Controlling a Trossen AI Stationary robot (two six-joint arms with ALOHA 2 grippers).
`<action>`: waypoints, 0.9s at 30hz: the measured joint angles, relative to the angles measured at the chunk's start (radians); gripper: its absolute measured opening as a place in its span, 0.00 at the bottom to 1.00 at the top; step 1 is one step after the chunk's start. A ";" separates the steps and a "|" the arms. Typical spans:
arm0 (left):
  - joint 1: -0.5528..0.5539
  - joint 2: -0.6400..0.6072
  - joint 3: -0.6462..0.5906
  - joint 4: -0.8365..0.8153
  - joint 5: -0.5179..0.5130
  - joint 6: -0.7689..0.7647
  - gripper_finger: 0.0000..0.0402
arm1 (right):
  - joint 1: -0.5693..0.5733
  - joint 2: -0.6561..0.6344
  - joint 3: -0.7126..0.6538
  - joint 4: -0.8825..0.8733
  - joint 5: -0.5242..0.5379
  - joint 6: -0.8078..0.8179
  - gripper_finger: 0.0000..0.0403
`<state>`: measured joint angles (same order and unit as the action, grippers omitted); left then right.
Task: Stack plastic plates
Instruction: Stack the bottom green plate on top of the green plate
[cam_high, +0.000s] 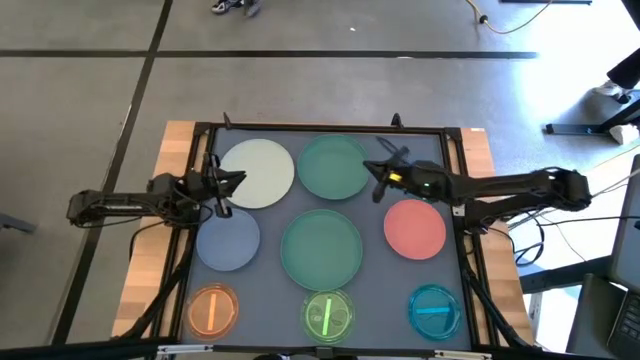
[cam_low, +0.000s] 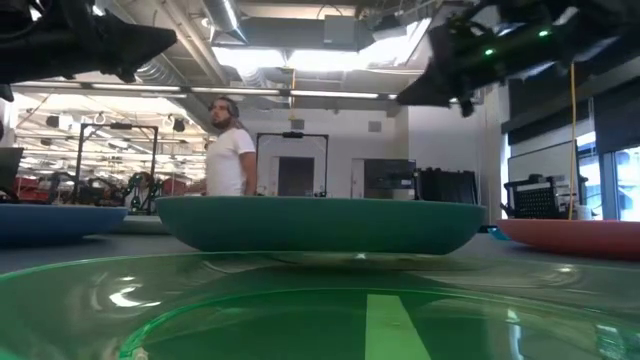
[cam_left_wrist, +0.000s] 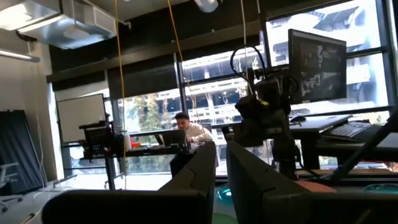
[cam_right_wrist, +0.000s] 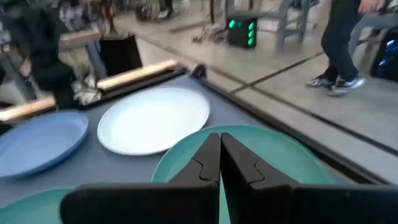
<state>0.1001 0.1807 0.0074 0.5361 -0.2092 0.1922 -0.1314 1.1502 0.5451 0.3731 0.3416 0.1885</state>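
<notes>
Nine plates lie flat on the grey mat. At the far side are a cream-white plate (cam_high: 258, 172) and a green plate (cam_high: 335, 166). In the middle row are a blue-grey plate (cam_high: 228, 240), a larger green plate (cam_high: 322, 247) and a salmon-pink plate (cam_high: 415, 228). Near the front edge are small translucent orange (cam_high: 213, 310), bright green (cam_high: 328, 315) and cyan (cam_high: 435, 310) plates; a second cyan plate, at the far right, shows only in part. My left gripper (cam_high: 236, 182), shut, hovers by the cream plate's left edge. My right gripper (cam_high: 378, 172), shut, hovers over the far green plate's (cam_right_wrist: 261, 155) right edge.
A black frame (cam_high: 320, 128) borders the mat, with wooden table edges (cam_high: 150, 240) outside it. Bare mat shows between the plates. The low view shows both arms well above the plates (cam_low: 320, 225). A person (cam_low: 228, 150) stands in the room behind.
</notes>
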 joint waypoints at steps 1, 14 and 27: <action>0.000 0.005 0.000 -0.001 0.000 -0.004 0.08 | 0.000 0.032 0.018 -0.004 -0.026 -0.015 0.01; -0.027 0.029 0.000 -0.043 0.018 -0.164 0.08 | 0.001 0.394 0.264 -0.062 -0.317 -0.083 0.01; -0.078 0.124 0.005 -0.051 -0.008 -0.269 0.08 | 0.033 0.472 0.305 -0.048 -0.356 -0.084 0.01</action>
<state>0.0222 0.3050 0.0124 0.4853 -0.2169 -0.0765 -0.0988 1.6222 0.8505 0.3255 -0.0147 0.1047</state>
